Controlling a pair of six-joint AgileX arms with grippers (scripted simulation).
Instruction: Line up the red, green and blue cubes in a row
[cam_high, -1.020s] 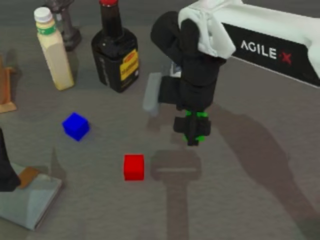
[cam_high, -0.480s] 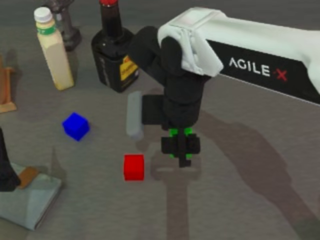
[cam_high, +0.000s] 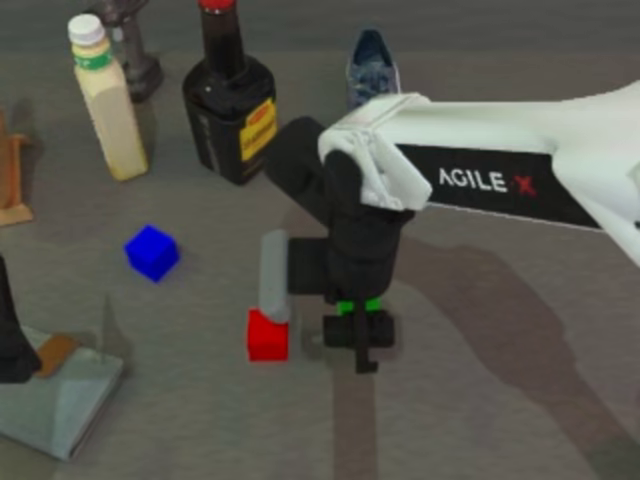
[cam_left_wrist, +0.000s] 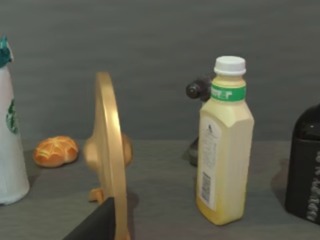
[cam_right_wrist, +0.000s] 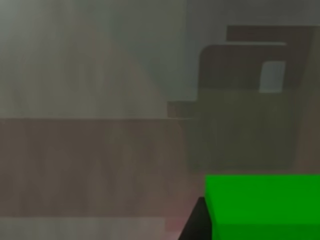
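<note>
My right claw (cam_high: 360, 335) grips the small bright green cube (cam_high: 358, 306) low beside the small bright red cube (cam_high: 267, 337), positioning it for row alignment.

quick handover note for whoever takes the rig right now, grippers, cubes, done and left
Right gripper: shut on the green cube, low over the table just right of the red cube.
Left arm: parked at the table's lower left edge, gripper tip in view.
Blue cube: loose on the table, up and left of the red one, apart from it.
Done: green picked up and brought beside red.
Left: set green down next to red, then bring blue into the row.
</note>
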